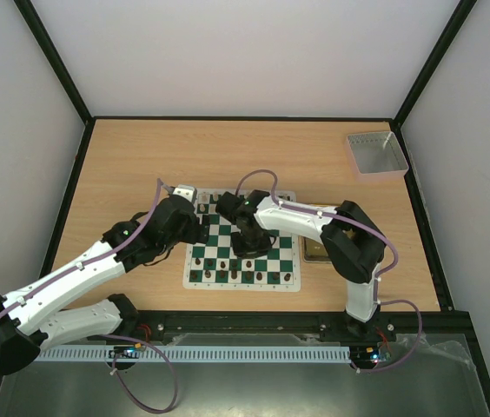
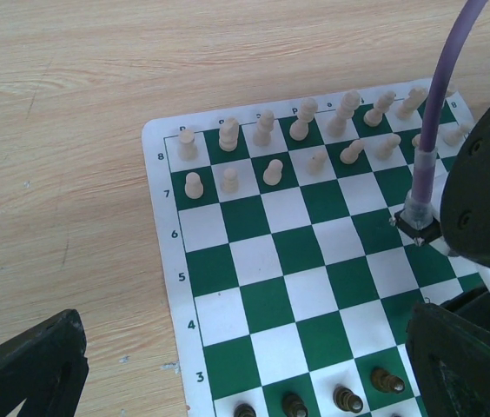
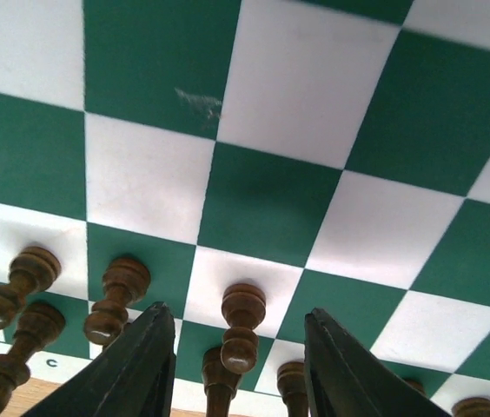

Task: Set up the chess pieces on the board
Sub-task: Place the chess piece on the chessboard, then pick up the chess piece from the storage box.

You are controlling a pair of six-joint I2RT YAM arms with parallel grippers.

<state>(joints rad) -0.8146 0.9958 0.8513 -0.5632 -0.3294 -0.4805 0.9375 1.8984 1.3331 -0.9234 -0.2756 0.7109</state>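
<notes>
The green and white board (image 1: 219, 257) lies mid-table. Dark brown pieces (image 1: 241, 277) stand along its near rows. Cream pieces (image 2: 270, 171) fill its two far rows. My right gripper (image 3: 236, 314) is open low over the near rows, with a dark pawn (image 3: 243, 333) standing between its fingers (image 3: 136, 365) and touching neither. More dark pawns (image 3: 116, 300) stand beside it. My left gripper (image 2: 245, 382) is open and empty above the board's left side. In the top view the right gripper (image 1: 249, 241) is mid-board and the left gripper (image 1: 195, 228) is at the left edge.
A grey tray (image 1: 375, 154) sits at the far right of the wooden table (image 1: 141, 156). A yellow tray (image 1: 317, 249) lies right of the board, mostly hidden by the right arm. The right arm (image 2: 488, 191) and its purple cable cross the board's right half.
</notes>
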